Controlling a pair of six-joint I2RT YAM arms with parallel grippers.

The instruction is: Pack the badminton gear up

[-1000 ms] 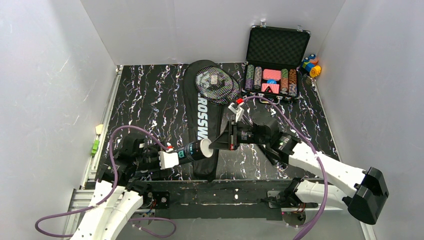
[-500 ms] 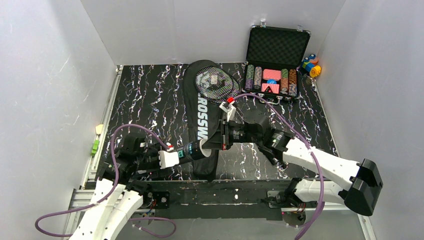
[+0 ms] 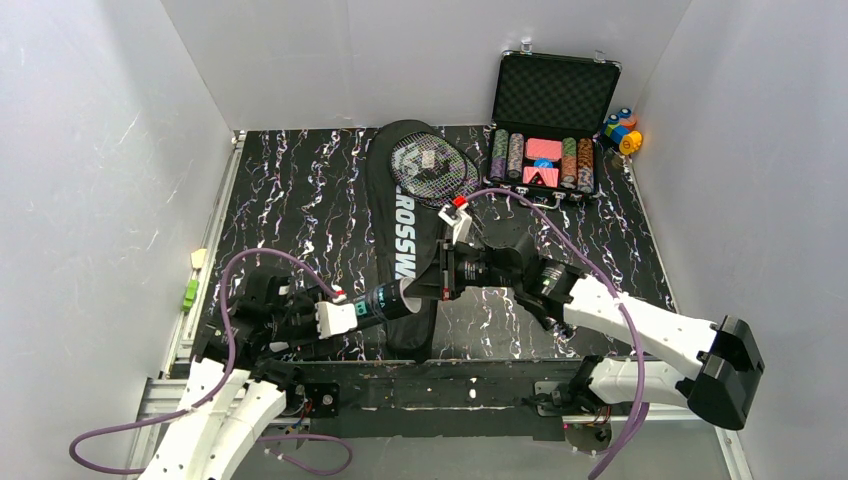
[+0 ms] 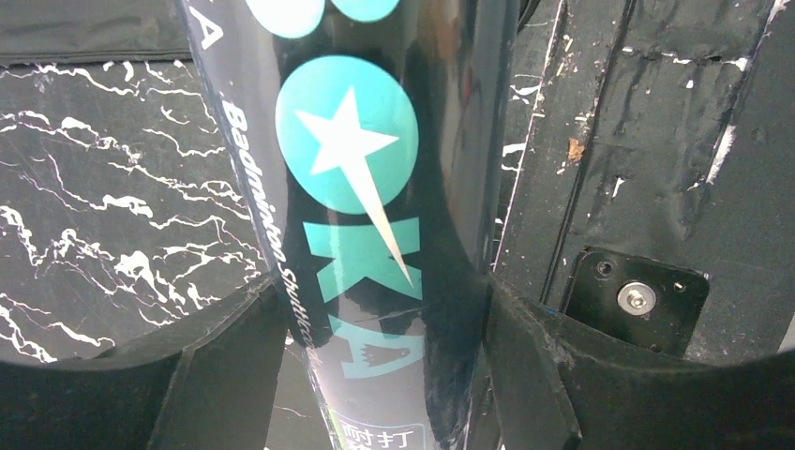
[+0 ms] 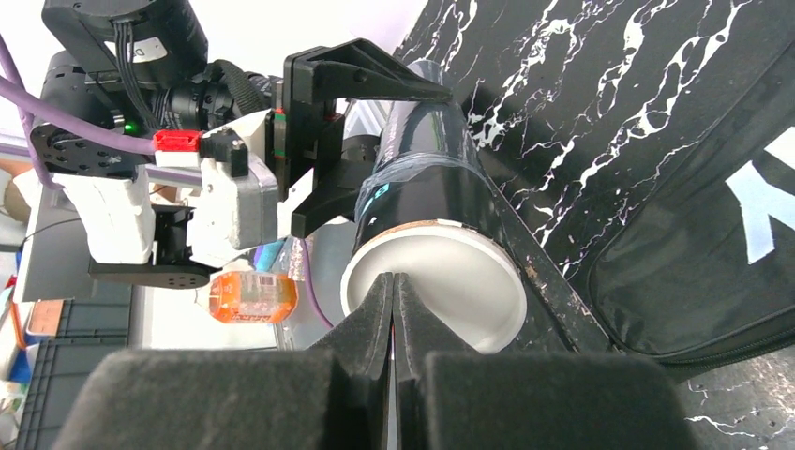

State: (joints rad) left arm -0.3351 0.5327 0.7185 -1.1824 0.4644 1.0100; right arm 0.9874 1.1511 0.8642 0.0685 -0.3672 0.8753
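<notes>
Your left gripper (image 3: 368,305) has the tube (image 4: 361,187) clamped between its jaws, near centre, over the CROSSWAY bag's (image 3: 405,235) near end. Your right gripper (image 5: 392,281), jaws pinched together and empty, meets the tube's white lid (image 5: 459,272).

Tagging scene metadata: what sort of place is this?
Probably a lab robot test cell: plain white walls box in a marbled table, with a chip case and bag staged as props.

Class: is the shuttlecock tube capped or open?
Capped: a white round lid covers the end of the tube, in the right wrist view.
</notes>
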